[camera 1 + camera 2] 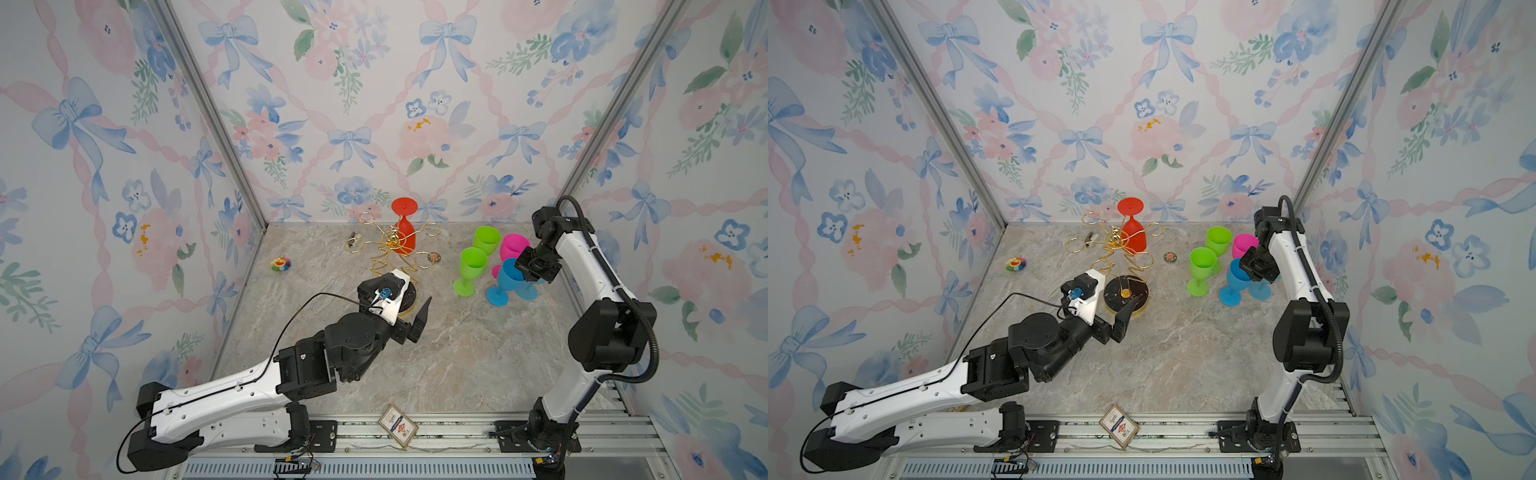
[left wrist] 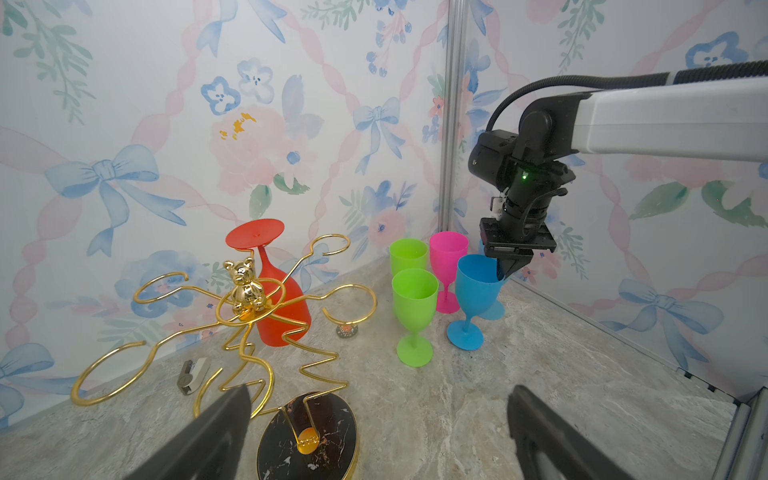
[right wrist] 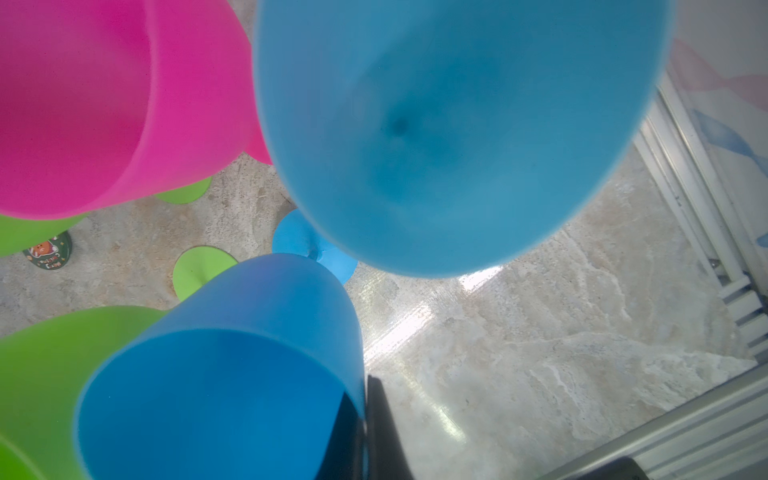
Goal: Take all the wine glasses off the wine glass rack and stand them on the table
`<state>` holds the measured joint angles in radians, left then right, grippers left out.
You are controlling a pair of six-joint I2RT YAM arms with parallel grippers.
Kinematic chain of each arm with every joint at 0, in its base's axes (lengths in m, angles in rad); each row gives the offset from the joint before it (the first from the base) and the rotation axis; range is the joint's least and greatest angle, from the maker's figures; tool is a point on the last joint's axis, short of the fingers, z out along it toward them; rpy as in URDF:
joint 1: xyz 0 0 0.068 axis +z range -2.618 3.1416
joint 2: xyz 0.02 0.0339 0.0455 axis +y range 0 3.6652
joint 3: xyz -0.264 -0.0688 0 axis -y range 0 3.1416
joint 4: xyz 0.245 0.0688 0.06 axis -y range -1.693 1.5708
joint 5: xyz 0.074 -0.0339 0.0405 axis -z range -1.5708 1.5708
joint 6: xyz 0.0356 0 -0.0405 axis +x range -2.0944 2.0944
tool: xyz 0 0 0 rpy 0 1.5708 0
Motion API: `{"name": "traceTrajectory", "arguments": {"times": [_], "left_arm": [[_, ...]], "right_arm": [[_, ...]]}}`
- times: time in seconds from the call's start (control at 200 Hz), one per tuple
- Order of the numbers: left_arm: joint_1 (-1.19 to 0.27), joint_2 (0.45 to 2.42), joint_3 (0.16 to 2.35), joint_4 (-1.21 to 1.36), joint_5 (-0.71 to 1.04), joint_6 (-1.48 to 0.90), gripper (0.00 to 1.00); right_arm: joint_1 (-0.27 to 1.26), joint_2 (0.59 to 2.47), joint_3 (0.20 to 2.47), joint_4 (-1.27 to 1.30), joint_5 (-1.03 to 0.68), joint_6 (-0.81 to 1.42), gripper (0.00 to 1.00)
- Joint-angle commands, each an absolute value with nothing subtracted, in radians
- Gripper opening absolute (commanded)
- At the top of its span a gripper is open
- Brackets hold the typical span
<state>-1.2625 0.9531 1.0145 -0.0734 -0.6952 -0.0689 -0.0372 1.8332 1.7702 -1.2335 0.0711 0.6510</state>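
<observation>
Wine glass (image 2: 297,303), the red one, hangs upside down on a back arm of the rack (image 2: 245,291). Its foot sits above the wire loop, and gold wire crosses part of its bowl. You'll find the left gripper (image 2: 379,392) well above the level of the rack's black base, jaws wide apart and holding nothing. In both top views only one finger (image 1: 422,320) shows; the other lies under the wrist. In a top view that wrist also covers much of the base. Your right gripper (image 2: 509,268) is pinched together on the rim of a blue glass (image 2: 478,286) among the standing glasses at the right of the table (image 2: 457,395). Its wrist view is a close blur: one dark finger (image 3: 384,428) outside the wall, the other inside the glass's open mouth. A second blue glass (image 3: 436,124) crowds that view, out of focus.
</observation>
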Motion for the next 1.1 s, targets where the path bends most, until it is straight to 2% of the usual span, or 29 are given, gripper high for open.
{"name": "traceTrajectory", "arguments": {"times": [0.0, 0.335, 0.545, 0.69, 0.725, 0.755, 0.8, 0.815, 1.095], "left_arm": [[-1.255, 0.930, 1.006, -0.082, -0.687, -0.094, 0.98], [-1.256, 0.910, 0.997, -0.110, -0.687, -0.114, 0.98], [-1.255, 0.900, 0.991, -0.119, -0.681, -0.124, 0.98], [-1.255, 0.899, 0.988, -0.128, -0.674, -0.131, 0.98], [-1.255, 0.899, 0.988, -0.131, -0.672, -0.131, 0.98], [-1.256, 0.898, 0.989, -0.133, -0.673, -0.131, 0.98], [-1.255, 0.897, 0.989, -0.135, -0.672, -0.132, 0.98], [-1.255, 0.897, 0.989, -0.136, -0.672, -0.132, 0.98], [-1.252, 0.897, 0.977, -0.140, -0.672, -0.128, 0.98]], "right_arm": [[-0.028, 1.857, 1.804, -1.235, 0.065, 0.649, 0.00], [-0.023, 1.876, 1.816, -1.242, 0.061, 0.656, 0.00], [-0.023, 1.875, 1.816, -1.243, 0.061, 0.660, 0.11], [-0.022, 1.874, 1.815, -1.245, 0.064, 0.661, 0.14], [-0.021, 1.872, 1.815, -1.246, 0.066, 0.661, 0.16], [-0.021, 1.871, 1.815, -1.246, 0.067, 0.660, 0.21], [-0.022, 1.870, 1.814, -1.244, 0.065, 0.657, 0.43], [-0.022, 1.868, 1.812, -1.241, 0.065, 0.657, 0.46], [-0.018, 1.837, 1.823, -1.246, 0.055, 0.655, 0.46]]}}
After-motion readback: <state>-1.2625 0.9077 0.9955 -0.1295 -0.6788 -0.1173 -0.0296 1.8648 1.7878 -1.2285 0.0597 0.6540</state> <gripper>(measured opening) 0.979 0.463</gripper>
